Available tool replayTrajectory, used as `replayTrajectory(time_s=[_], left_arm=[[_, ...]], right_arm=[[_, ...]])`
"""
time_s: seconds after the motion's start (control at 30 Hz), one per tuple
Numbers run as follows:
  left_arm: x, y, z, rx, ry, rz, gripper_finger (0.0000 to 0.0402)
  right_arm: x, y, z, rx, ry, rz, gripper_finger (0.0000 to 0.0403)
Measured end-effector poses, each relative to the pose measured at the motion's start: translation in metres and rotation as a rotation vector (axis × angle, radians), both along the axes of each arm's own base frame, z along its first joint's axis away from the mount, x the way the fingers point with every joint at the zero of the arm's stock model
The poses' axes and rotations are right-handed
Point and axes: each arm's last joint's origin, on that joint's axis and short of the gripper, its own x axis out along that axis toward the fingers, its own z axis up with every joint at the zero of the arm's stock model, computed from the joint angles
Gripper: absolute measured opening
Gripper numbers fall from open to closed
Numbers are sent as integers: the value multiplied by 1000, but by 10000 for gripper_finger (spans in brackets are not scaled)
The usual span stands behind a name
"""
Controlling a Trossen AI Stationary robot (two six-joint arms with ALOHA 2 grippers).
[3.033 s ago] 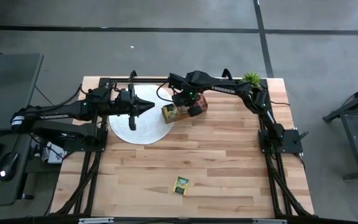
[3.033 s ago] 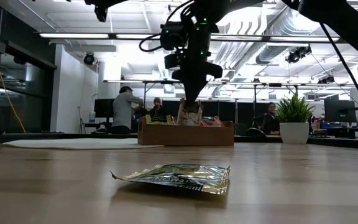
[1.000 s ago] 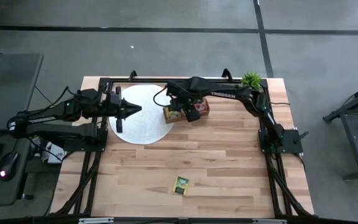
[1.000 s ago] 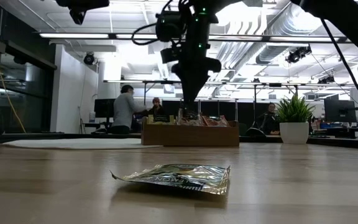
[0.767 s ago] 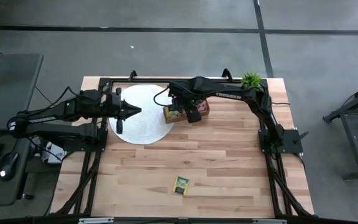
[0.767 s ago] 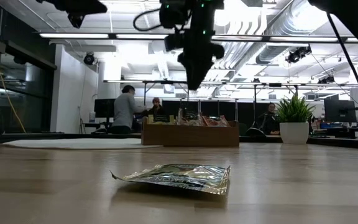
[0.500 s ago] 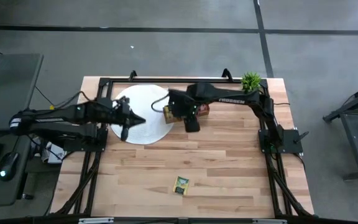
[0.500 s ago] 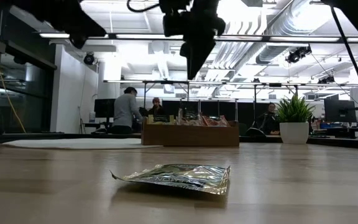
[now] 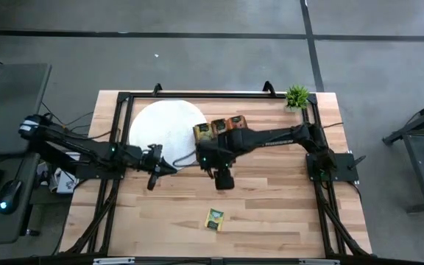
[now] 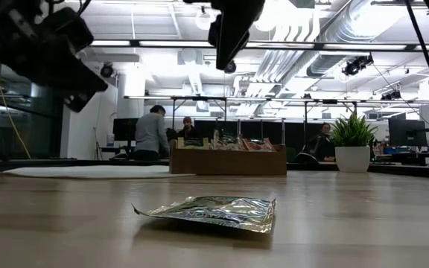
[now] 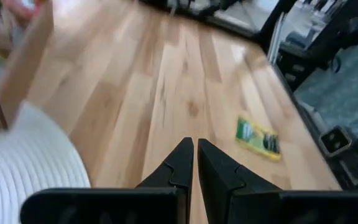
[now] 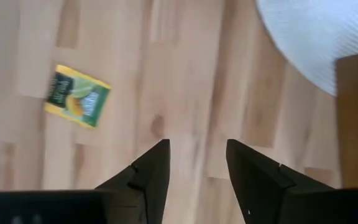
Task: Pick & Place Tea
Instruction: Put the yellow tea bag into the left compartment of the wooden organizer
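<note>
Flat green-yellow tea packet (image 9: 214,218) alone on bare wood, other tea packets (image 9: 218,128) upright in tray

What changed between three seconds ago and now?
The right gripper left the wooden tray at the back and swung toward the table's middle, open and empty. The left gripper, shut, moved off the white mat toward the front too. The loose tea packet near the front edge, the tray and the plant stayed put.
</note>
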Motion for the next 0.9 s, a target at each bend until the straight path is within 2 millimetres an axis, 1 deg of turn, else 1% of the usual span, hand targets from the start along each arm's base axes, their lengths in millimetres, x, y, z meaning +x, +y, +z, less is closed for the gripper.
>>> replayTrajectory(time_s=[0.13, 0.27, 0.33, 0.47, 0.5, 0.6, 0.7, 0.8, 0.9], left_arm=[[3, -14, -4, -7, -5, 2, 21], [6, -28, -5, 5, -47, 10, 21], [8, -36, -7, 10, -67, 16, 21], [10, -49, -12, -21, -86, 46, 21], [11, -53, -14, -34, -84, 55, 21], [12, -63, -21, -61, -68, 85, 21], [17, -75, -23, -102, -46, 123, 21], [27, -88, -21, -125, -37, 135, 21], [41, -100, -18, -136, -30, 132, 21]], right_arm=[[-1, 21, -1, 10, 0, 15, 140], [-1, 33, -4, 16, -7, 31, 108], [-3, 37, -13, 38, 7, 34, 84], [-8, 49, -44, 114, 55, 83, 17], [-10, 55, -51, 126, 54, 103, 9], [-17, 68, -70, 152, 10, 122, 11], [-25, 78, -85, 194, -33, 124, 3], [-32, 86, -94, 225, -123, 127, 2], [-39, 93, -106, 257, -167, 140, 2]])
